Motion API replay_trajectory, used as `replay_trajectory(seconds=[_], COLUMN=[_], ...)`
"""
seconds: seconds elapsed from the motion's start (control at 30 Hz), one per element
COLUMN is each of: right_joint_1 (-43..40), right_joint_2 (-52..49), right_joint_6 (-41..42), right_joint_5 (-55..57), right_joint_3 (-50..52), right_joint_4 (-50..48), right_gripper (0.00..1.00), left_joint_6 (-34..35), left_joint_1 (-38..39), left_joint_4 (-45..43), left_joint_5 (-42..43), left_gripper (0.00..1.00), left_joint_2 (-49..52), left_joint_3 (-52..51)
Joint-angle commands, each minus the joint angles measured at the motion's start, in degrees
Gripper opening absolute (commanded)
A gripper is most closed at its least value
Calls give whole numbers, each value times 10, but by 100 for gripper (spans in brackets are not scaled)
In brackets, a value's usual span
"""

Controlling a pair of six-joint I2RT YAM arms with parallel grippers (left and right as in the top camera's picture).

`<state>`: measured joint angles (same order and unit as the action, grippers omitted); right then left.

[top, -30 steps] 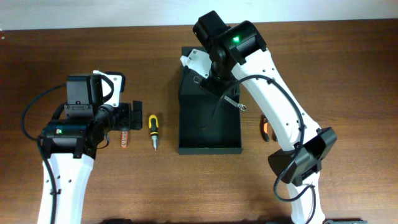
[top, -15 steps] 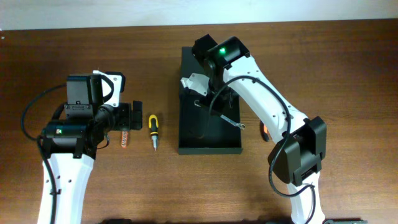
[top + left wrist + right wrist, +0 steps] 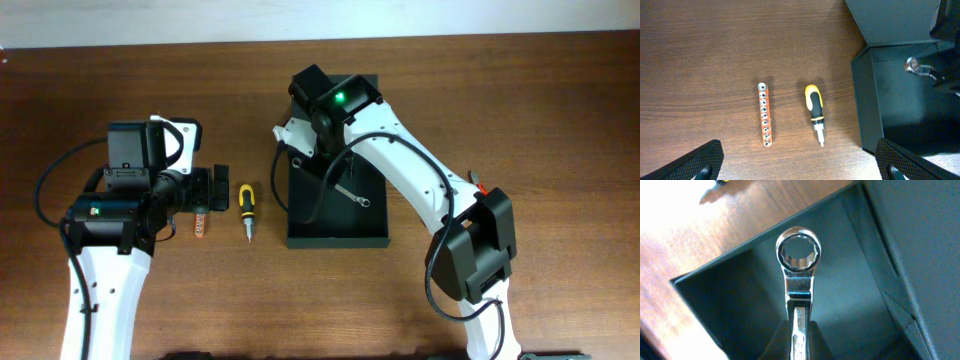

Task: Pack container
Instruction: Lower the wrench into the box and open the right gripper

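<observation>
One shiny ring-ended wrench (image 3: 799,287), matte square container (image 3: 337,241)

Overhead camera: fixed high above, lens pointing straight down. Most of the bench (image 3: 520,90) and parts of both arms are in frame, with the far edge at the top.

Left wrist camera: mid height, also facing down, and nearer. It shows the screwdriver (image 3: 813,112), the bit rail (image 3: 764,114) and the left wall of the container (image 3: 867,100), all shared with the overhead view.

Right wrist camera: very near, aimed into the container. The ring of the wrench (image 3: 799,275) fills the centre. The wrench and the container interior are shared with both other views.
</observation>
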<state>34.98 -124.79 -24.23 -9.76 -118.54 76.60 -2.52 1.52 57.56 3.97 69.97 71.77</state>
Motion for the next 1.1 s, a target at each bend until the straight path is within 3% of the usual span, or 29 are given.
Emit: replay_trajectory(seconds=[0.0, 0.57, 0.63, 0.8, 1.07], right_joint_1=[2, 2, 2, 2, 2], right_joint_2=[5, 5, 5, 5, 5], right_joint_6=[38, 38, 38, 38, 38], right_joint_5=[18, 9, 9, 9, 9], right_joint_3=[13, 129, 144, 186, 189], right_joint_4=[-10, -82, -96, -124, -132], right_gripper=[6, 6, 12, 12, 12], left_joint_6=[3, 3, 3, 3, 3], left_joint_1=[-1, -1, -1, -1, -1], left_joint_4=[4, 4, 4, 4, 4], left_joint_5=[-8, -8, -8, -8, -8], left_gripper=[99, 99, 99, 99, 99], left_joint_2=[1, 1, 1, 1, 1], left_joint_3=[11, 11, 11, 11, 11])
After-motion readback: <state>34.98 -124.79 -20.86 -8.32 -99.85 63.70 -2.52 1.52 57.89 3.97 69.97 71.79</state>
